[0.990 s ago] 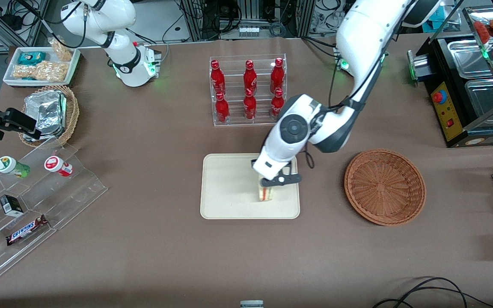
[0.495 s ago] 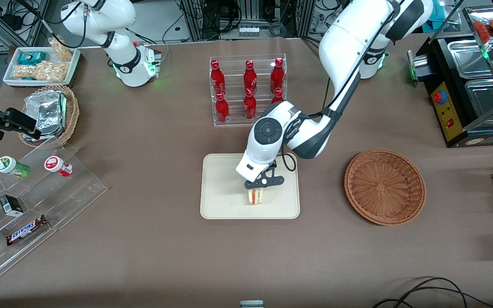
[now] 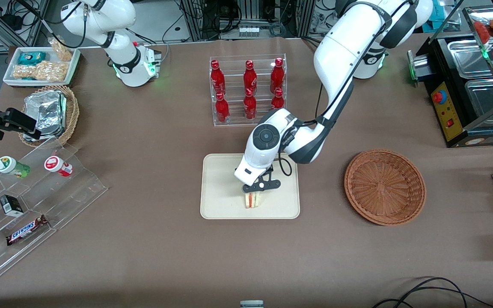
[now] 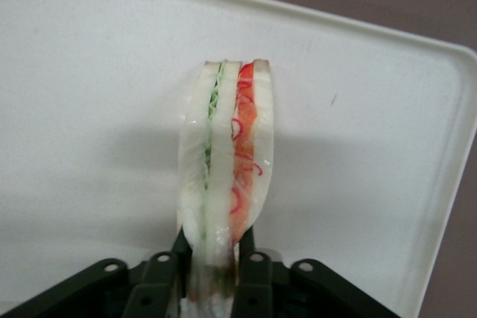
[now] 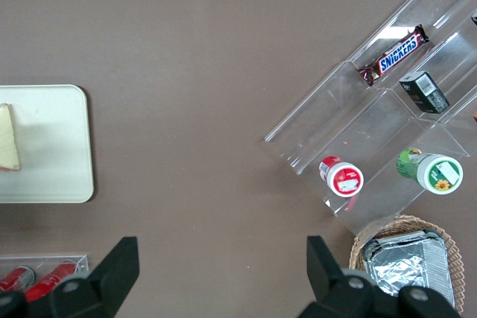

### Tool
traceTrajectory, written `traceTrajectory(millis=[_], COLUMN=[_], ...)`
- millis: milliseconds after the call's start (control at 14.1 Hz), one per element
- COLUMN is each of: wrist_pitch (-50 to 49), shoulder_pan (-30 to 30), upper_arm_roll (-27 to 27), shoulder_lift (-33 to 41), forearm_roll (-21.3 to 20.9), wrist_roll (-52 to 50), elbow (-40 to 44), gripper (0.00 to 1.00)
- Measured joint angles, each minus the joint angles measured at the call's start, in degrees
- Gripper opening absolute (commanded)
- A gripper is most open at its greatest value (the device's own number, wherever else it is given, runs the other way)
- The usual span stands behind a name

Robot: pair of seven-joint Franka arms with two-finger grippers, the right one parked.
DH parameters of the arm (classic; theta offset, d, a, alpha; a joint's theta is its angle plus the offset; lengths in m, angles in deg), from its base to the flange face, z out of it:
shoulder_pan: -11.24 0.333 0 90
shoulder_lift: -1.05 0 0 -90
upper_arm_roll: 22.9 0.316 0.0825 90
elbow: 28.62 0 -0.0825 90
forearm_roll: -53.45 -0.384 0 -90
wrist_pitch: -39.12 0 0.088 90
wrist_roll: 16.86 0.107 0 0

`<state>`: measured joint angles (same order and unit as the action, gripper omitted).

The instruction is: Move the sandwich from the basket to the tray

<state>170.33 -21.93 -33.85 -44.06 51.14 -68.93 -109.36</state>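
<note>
Gripper [image 3: 253,193] over tray [image 3: 221,188] — fingers [image 4: 247,258] clamped on sandwich [image 4: 226,169], Snickers bar [image 5: 393,55] on acrylic steps [image 5: 373,124]

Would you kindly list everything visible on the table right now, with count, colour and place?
sandwich: one, white with red and green filling, on the tray, held in the gripper.
tray: one, cream, mid-table.
basket: one, reddish-brown wicker, beside the tray toward the working arm's end.
bottles: six, red, in a clear rack, farther from the front camera than the tray.
foil packets: silver, in a paler wicker basket toward the parked arm's end.
snack tray: one, white, by the parked arm's base.
acrylic steps: clear, holding cups, boxes and a Snickers bar.
gripper: black, over the tray, shut on the sandwich.
</note>
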Motion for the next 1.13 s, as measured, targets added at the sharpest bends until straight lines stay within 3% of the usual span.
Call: traceTrajectory(millis=[212,424,707,919,1131], wrist_pitch=[-4.81,-16.43,-28.08,-30.69,-31.33], shoulder_pan=[0.09,0.19,0.39,1.36,6.87], upper_arm_roll=[0.02,0.48,4.70,9.11,9.82], shoulder_lift=[3.69,10.92,19.68,22.04,23.46], forearm_roll=[0.04,-0.81,-1.65,-1.68,-1.69], wrist_roll=[-0.46,-0.51,-0.52,-0.43,5.53], elbow=[0.68,0.64,0.38,-0.93,-3.66], gripper=[1.00,1.00,1.00,1.00,1.00])
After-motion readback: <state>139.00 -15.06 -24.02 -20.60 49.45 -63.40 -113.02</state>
